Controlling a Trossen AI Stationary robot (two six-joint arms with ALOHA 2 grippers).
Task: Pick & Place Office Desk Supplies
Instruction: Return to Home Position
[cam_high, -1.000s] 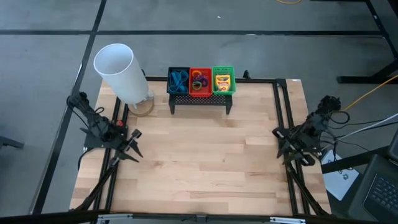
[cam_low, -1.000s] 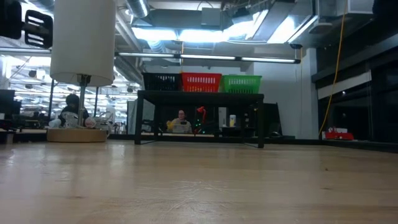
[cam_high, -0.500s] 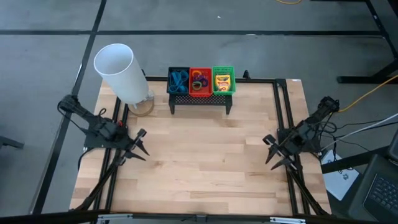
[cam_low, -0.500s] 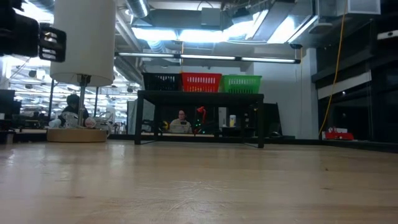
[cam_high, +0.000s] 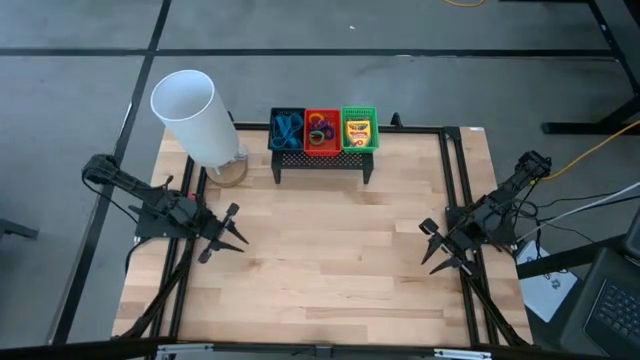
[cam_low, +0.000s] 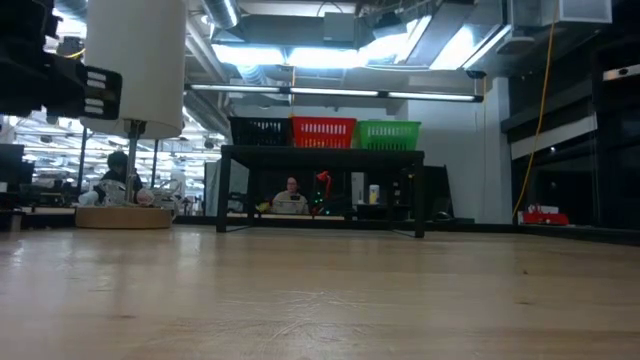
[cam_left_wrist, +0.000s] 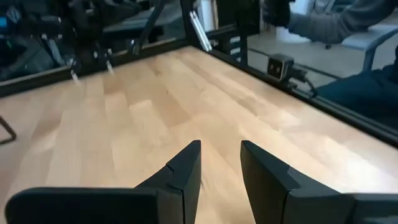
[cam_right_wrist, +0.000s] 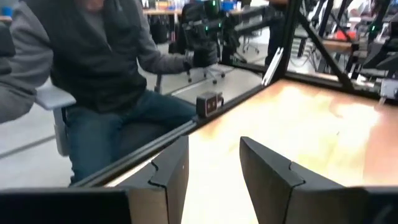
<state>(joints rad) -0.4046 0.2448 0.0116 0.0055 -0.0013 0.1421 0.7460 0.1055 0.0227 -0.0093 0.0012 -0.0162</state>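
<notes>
The office desk supplies sit in three small baskets on a black mesh stand (cam_high: 322, 160) at the table's far edge. Blue scissors lie in the black basket (cam_high: 287, 128), loops in the red basket (cam_high: 322, 130), and a crayon box in the green basket (cam_high: 360, 130). My left gripper (cam_high: 235, 230) hovers over the left part of the table, open and with nothing between its fingers (cam_left_wrist: 186, 168). My right gripper (cam_high: 427, 245) hovers over the right part, open and likewise empty (cam_right_wrist: 214, 155). Both stand far from the baskets.
A big white cylinder (cam_high: 195, 115) stands on a round base at the far left, beside the stand. Black frame rails (cam_high: 455, 200) run along the table's sides. A seated person (cam_right_wrist: 99, 74) shows past the table's edge in the right wrist view. Bare wood (cam_high: 330, 250) lies between the grippers.
My left gripper has swung a little toward the table's middle and sunk. My right gripper has come down and turned a little, staying nearly level, its fingers now reaching toward the table's left. Neither finger gap has changed. The baskets have stayed put.
</notes>
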